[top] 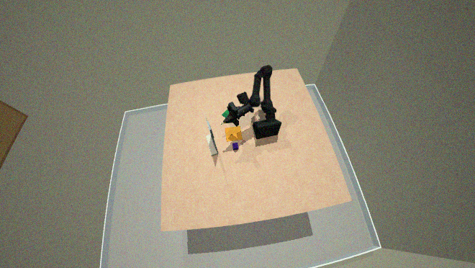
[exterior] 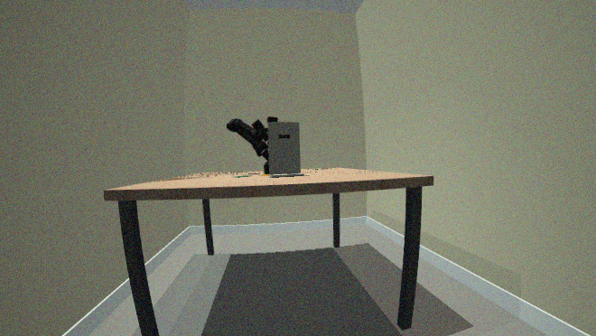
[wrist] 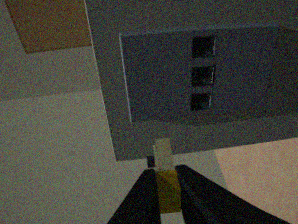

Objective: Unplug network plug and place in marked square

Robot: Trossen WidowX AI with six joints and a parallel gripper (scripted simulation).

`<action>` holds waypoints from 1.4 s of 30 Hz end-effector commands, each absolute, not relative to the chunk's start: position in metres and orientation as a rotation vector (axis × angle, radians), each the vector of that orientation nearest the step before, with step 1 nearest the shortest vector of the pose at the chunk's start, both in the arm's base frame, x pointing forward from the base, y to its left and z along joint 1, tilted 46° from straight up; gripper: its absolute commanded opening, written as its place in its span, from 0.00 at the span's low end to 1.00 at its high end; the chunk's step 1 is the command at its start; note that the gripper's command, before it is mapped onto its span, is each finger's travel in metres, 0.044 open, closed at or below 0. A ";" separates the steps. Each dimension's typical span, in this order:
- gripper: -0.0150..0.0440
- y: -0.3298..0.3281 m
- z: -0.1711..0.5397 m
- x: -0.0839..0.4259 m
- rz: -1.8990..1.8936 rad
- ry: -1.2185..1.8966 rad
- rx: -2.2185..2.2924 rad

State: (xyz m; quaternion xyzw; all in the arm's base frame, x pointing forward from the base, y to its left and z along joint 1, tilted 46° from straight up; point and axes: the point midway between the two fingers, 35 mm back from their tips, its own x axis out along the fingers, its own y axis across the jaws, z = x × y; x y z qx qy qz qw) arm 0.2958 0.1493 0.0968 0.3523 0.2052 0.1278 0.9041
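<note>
Presently, findings as follows.
Gripper (wrist: 168, 192): lower centre of the wrist view, fingers clamped on the plug.
Plug (wrist: 164, 163): pale front with yellow rear, out of the socket, its tip just below the panel's lower edge.
Panel (wrist: 200, 63): upright, upper right of the wrist view, three dark sockets stacked.
Marked square (top: 225, 114): green patch at frame centre of the top view, partly under the gripper.
Table (top: 252, 180): carries an orange block (top: 233, 133) and a purple block (top: 235, 145) beside the panel.
</note>
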 end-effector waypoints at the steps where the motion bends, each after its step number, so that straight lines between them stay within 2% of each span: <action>1: 0.25 0.153 0.105 0.293 0.269 0.416 0.741; 8: 0.25 0.153 0.107 0.290 0.244 0.424 0.751; 26: 0.25 0.078 0.033 0.292 -0.435 0.493 0.813; 37: 0.25 0.031 0.017 0.276 -0.779 0.375 0.740; 42: 0.25 0.025 0.017 0.273 -0.817 0.352 0.724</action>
